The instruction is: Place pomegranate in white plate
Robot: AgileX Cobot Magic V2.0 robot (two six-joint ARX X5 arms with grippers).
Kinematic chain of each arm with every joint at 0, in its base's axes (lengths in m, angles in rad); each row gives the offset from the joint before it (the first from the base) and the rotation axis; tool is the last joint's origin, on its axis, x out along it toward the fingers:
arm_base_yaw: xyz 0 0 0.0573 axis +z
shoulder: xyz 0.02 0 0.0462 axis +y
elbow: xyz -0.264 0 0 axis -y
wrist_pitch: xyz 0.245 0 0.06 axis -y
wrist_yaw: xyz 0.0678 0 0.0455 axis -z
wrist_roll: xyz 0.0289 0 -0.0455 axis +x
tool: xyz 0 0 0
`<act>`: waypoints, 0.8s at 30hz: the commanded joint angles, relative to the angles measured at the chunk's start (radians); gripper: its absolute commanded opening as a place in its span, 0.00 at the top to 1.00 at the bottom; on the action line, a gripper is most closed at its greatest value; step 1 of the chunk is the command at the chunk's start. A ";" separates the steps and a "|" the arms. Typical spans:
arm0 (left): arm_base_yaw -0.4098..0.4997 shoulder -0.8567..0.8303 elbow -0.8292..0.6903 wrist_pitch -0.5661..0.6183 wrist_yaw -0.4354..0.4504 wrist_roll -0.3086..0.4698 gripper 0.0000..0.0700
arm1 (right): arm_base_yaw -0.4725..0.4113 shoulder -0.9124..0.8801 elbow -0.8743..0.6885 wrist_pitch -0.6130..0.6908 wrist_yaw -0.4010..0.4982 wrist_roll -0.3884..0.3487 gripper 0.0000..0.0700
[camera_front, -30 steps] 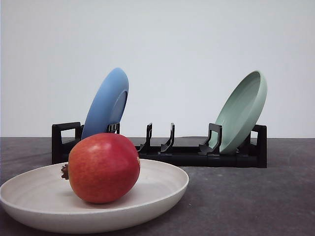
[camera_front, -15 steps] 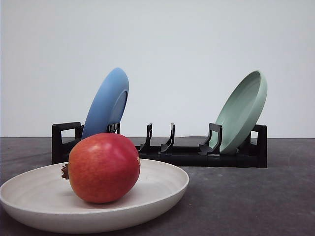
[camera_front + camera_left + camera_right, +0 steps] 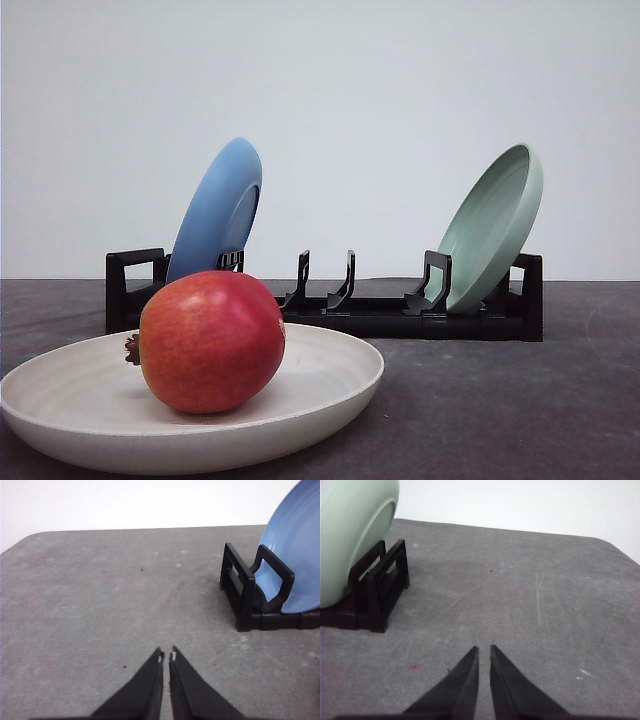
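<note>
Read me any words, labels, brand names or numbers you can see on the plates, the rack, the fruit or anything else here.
There is none to read: no lettering shows on the pomegranate, white plate, blue plate, green plate, black rack or table.

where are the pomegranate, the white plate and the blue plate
pomegranate (image 3: 212, 342), front view, middle of its red skin
white plate (image 3: 340, 385), front view, right part of its rim
blue plate (image 3: 217, 210), front view, its back face
</note>
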 commanded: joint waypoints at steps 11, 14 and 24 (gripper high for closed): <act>0.000 -0.001 -0.012 0.002 -0.006 0.002 1.00 | 0.024 -0.003 -0.005 -0.012 0.045 0.019 0.95; 0.000 -0.001 -0.012 0.002 -0.006 0.002 1.00 | 0.024 -0.003 -0.005 -0.005 0.043 0.033 0.95; 0.000 -0.001 -0.012 0.002 -0.005 0.002 1.00 | 0.024 -0.003 -0.005 0.019 0.046 0.033 0.95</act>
